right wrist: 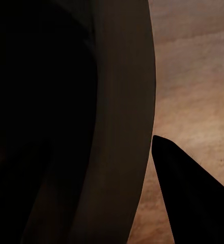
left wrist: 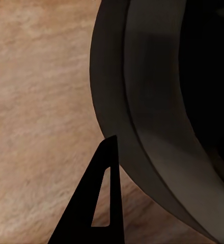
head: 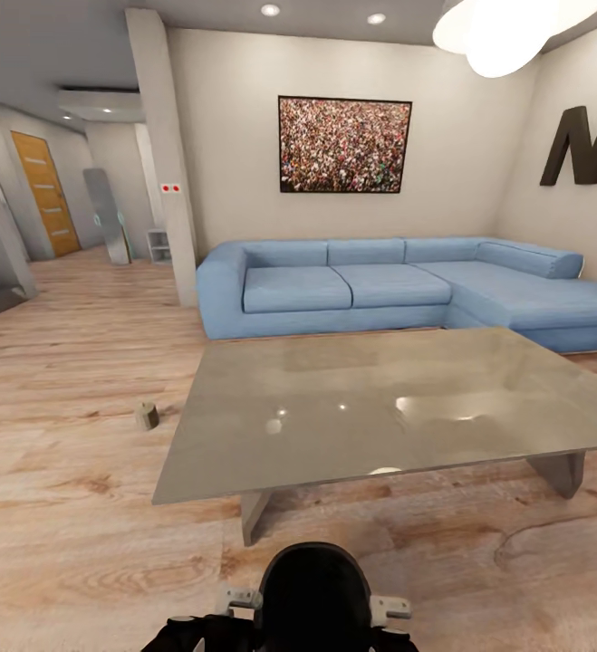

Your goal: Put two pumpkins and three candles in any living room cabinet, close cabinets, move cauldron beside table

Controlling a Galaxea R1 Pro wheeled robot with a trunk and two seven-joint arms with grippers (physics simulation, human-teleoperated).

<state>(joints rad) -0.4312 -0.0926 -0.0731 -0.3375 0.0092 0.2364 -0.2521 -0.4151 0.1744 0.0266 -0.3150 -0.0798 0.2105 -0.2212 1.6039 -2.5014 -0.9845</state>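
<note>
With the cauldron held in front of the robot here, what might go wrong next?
1. The table edge lies directly ahead; driving on might knock the cauldron into it.
2. Each wrist view shows a finger outside the cauldron's rim, so the hold might slip.
3. A candle sits on the floor beside the table; a leftward turn might hit it.

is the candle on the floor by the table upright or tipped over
Upright: the candle stands on its flat base on the wood floor, just off the table.
</note>
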